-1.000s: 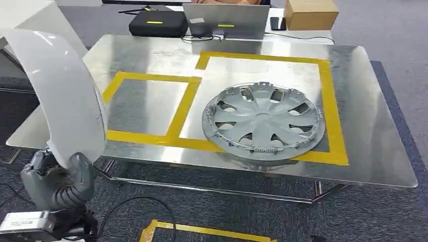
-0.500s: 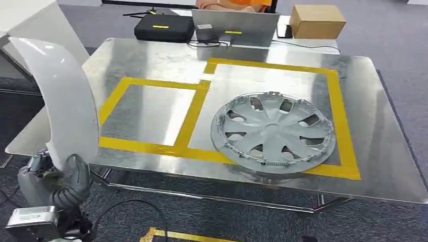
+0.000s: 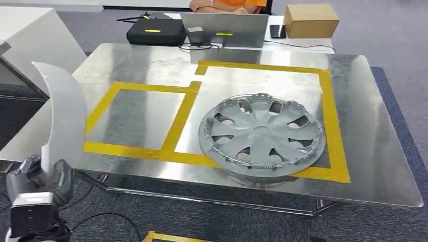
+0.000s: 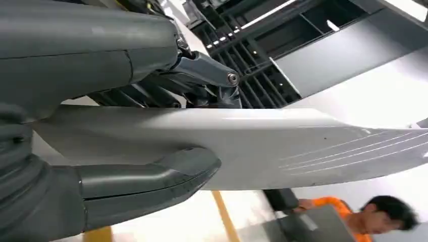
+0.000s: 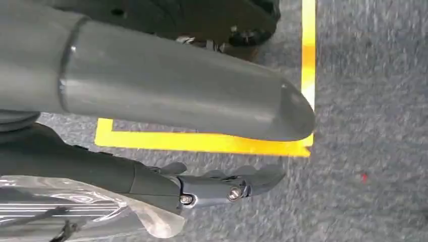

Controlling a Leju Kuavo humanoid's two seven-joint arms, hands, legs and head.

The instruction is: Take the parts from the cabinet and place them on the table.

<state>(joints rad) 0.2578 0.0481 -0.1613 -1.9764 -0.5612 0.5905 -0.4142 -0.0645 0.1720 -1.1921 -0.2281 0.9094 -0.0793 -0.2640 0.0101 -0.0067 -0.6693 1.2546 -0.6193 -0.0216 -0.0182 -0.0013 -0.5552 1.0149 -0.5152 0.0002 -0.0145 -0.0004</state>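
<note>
We're approx halfway: hubcap [image 3: 261, 133] lying on table [image 3: 373, 151], centre-right of frame. Left hand [image 3: 38, 184] gripping white panel [image 3: 63, 116] at lower left, not yet placed. Right hand [image 5: 222, 184] hanging w/ fingers apart, holding nothing.

Looks like a robotics lab or test area set up in an office-type room: grey carpet floor [image 3: 393, 60] with yellow tape marks [image 5: 202, 141], and a shiny metal table [image 3: 373, 151] with yellow taped-off zones [image 3: 333, 116]. Behind it there's a laptop [image 3: 224, 29], a black case [image 3: 154, 31], a cardboard box [image 3: 310, 20] and a person in orange [image 3: 227, 5] sitting there.
</note>
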